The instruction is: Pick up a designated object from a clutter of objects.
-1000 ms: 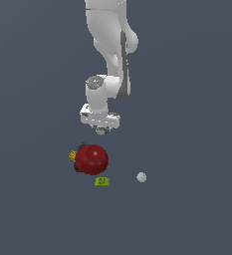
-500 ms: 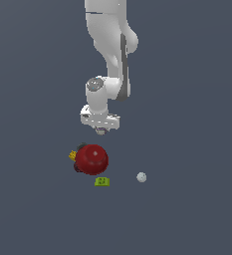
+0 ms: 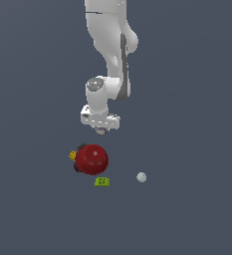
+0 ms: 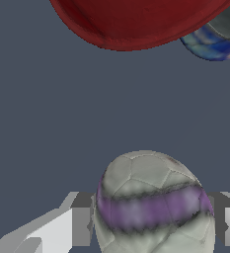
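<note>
The red bowl (image 3: 92, 159) sits on the counter (image 3: 187, 209) below me, with the lime-green block (image 3: 102, 182) just beside it and a plain pale ball (image 3: 141, 177) off to the exterior view's right. I hang above that clutter so my load clears it. My jaws are closed on the purple-banded ball (image 4: 153, 205), one finger (image 4: 62, 232) on each side. Being round, it has no long axis; its band runs across from finger to finger.

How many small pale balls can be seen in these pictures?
2. A banded ball sits between the gripper fingers, above the red bowl. A plain ball lies on the floor toward the exterior view's right. The bowl may hide others.
</note>
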